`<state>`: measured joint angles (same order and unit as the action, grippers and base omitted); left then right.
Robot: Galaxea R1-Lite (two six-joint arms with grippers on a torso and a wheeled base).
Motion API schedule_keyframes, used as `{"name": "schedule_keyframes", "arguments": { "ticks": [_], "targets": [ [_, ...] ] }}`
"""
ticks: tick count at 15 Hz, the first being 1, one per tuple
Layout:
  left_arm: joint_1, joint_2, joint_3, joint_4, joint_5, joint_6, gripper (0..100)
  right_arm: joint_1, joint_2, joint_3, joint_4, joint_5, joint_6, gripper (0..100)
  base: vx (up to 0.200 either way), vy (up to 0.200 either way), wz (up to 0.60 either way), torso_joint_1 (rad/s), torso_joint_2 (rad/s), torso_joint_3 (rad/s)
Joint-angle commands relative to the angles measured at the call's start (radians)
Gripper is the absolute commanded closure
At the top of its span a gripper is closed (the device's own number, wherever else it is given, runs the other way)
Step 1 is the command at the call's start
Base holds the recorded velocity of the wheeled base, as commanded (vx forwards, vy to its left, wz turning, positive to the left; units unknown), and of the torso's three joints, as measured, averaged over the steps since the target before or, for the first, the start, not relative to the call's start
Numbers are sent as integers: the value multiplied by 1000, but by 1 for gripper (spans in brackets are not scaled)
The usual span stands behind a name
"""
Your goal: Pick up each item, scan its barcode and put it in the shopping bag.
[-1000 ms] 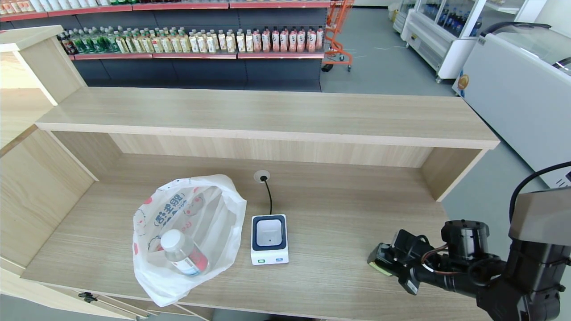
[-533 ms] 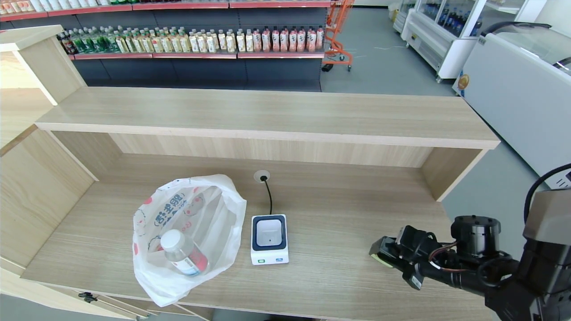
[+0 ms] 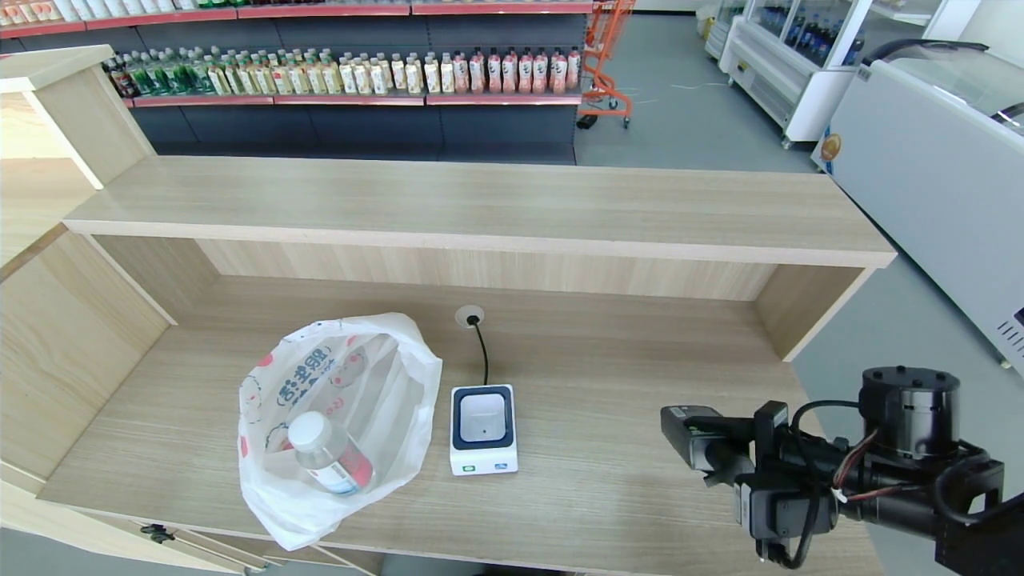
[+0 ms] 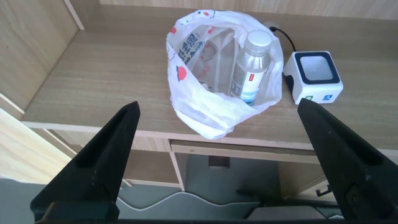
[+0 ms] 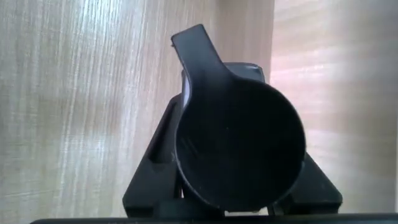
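Jaws of the left gripper stand wide apart, holding nothing; the left wrist view looks between them at the bag from off the worktop's front edge. Whether the jaws of the right gripper are open or shut cannot be told; a dark round part blocks the right wrist view. That gripper hangs over the right front part of the pale wood worktop, well apart from the other things.

A white plastic shopping bag with red and blue print sits on the worktop towards the robot's left, its mouth open; a clear bottle with a white cap and a red, white and blue label lies tilted inside it. Just beside the bag, on its right, stands a white barcode scanner with a dark-framed window facing up; its black cable runs to a round hole at the back of the worktop.

Behind, shelves carry rows of drinks; an orange trolley stands beside them; a chest freezer stands on the right.
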<state>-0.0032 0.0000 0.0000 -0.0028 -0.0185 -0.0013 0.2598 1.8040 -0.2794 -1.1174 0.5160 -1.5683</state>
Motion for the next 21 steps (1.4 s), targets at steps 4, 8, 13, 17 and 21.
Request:
{"name": "schedule_keyframes", "arguments": {
  "ticks": [4, 8, 13, 17, 21],
  "targets": [
    [0, 2, 0, 0, 0, 0, 0, 141, -9, -9, -25, 147, -401, 100, 0, 0, 0, 0, 0, 0],
    [0, 2, 0, 0, 0, 0, 0, 157, 9, -7, -206, 233, -670, 100, 0, 0, 0, 0, 0, 0],
    [0, 2, 0, 0, 0, 0, 0, 223, 117, -50, -234, 424, -812, 100, 0, 0, 0, 0, 0, 0],
    [0, 2, 0, 0, 0, 0, 0, 311, 169, -121, -239, 466, -837, 100, 0, 0, 0, 0, 0, 0],
    [0, 2, 0, 0, 0, 0, 0, 329, 193, -118, -240, 466, -855, 100, 0, 0, 0, 0, 0, 0]
  ]
}}
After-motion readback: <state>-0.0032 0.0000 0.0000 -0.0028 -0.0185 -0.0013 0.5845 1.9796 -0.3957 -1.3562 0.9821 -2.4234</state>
